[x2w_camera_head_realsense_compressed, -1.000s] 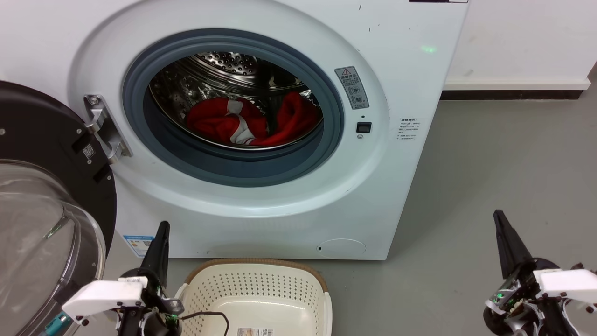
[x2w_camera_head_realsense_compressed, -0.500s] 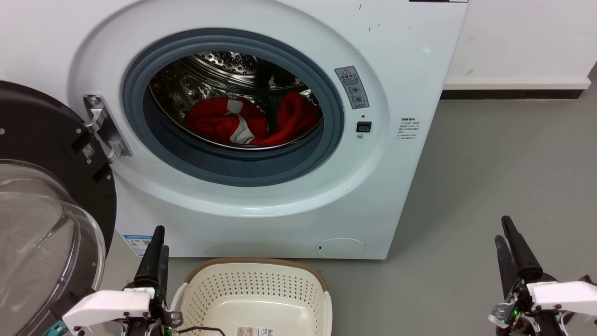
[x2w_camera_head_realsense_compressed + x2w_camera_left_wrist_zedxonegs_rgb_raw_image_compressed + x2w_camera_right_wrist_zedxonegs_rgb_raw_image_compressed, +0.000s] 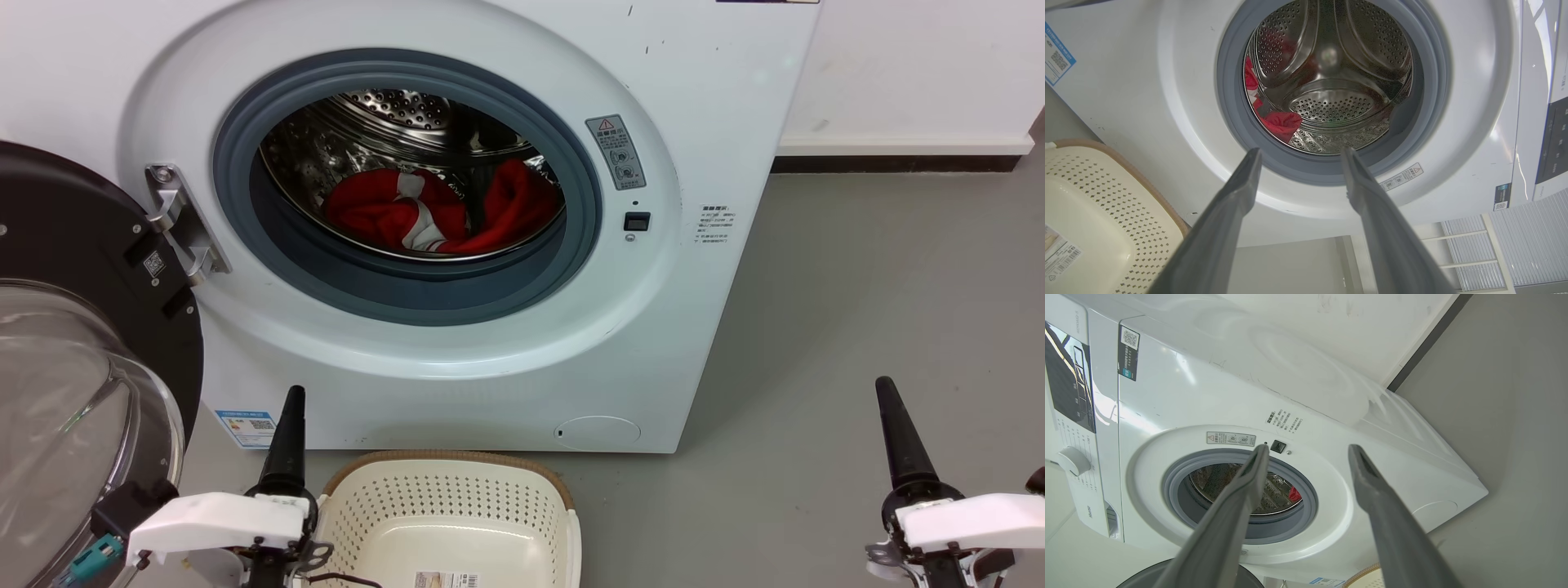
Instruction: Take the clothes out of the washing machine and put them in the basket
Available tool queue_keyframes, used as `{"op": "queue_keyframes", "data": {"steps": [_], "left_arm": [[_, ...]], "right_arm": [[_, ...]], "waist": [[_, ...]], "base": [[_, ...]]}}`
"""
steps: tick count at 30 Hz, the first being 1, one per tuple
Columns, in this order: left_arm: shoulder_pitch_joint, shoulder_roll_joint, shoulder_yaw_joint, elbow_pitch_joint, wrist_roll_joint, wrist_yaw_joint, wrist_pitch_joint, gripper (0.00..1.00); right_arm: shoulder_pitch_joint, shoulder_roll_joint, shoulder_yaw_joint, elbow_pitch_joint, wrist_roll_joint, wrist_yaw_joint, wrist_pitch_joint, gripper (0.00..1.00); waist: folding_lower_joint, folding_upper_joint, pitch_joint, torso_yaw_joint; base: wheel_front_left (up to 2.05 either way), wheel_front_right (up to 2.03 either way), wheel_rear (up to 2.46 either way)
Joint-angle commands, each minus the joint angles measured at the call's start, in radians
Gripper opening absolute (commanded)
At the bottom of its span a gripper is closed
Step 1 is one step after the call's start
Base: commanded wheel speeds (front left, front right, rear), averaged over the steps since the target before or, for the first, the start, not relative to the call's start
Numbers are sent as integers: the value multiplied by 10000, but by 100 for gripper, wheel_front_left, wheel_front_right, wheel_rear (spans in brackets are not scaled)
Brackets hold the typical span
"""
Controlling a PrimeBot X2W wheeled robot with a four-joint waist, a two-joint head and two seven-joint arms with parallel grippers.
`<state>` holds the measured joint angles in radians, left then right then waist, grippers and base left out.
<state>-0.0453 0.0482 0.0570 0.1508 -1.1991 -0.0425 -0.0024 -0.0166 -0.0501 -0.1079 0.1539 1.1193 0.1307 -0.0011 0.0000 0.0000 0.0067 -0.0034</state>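
- Waiting at the first step: the clothes (image 3: 433,208) lie ungrasped, low in the drum (image 3: 392,106) of the washing machine (image 3: 718,122).
- Left gripper (image 3: 1301,150) and right gripper (image 3: 1308,447) gape empty; next, one must enter the porthole (image 3: 424,298).

Bright red soft clothes (image 3: 384,214) with white trim are lying in the steel drum of the big white washing machine (image 3: 718,122). Its black-framed glass door (image 3: 73,245) is standing open. A cream plastic basket (image 3: 445,456) with holes is sitting below, with the left gripper (image 3: 294,397) pointing up beside it.

The picture's edge cuts the basket (image 3: 445,456); clothes (image 3: 367,208) seem partly hidden.
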Motion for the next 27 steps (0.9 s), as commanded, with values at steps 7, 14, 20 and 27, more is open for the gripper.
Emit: {"op": "queue_keyframes", "data": {"steps": [7, 14, 20, 27], "left_arm": [[16, 20, -300, -473, 1613, 316, -318, 100], [117, 21, -565, -684, 2867, 490, -572, 100], [255, 22, -717, -895, 3883, 626, -811, 100], [356, 23, -849, -1046, 4813, 712, -1031, 100]], "right_arm": [[87, -15, 143, -546, -1628, 2, -329, 100], [267, -15, 259, -903, -3064, 1, -580, 100], [452, -15, 296, -1149, -4169, 1, -819, 100], [594, -13, 347, -1345, -5271, 1, -1039, 100]], "waist": [[0, 0, -6, 0], [0, 0, -8, -5], [0, 0, -14, -12], [0, 0, -25, -18]], "base": [[0, 0, 0], [0, 0, 0], [0, 0, 0], [0, 0, 0]]}}
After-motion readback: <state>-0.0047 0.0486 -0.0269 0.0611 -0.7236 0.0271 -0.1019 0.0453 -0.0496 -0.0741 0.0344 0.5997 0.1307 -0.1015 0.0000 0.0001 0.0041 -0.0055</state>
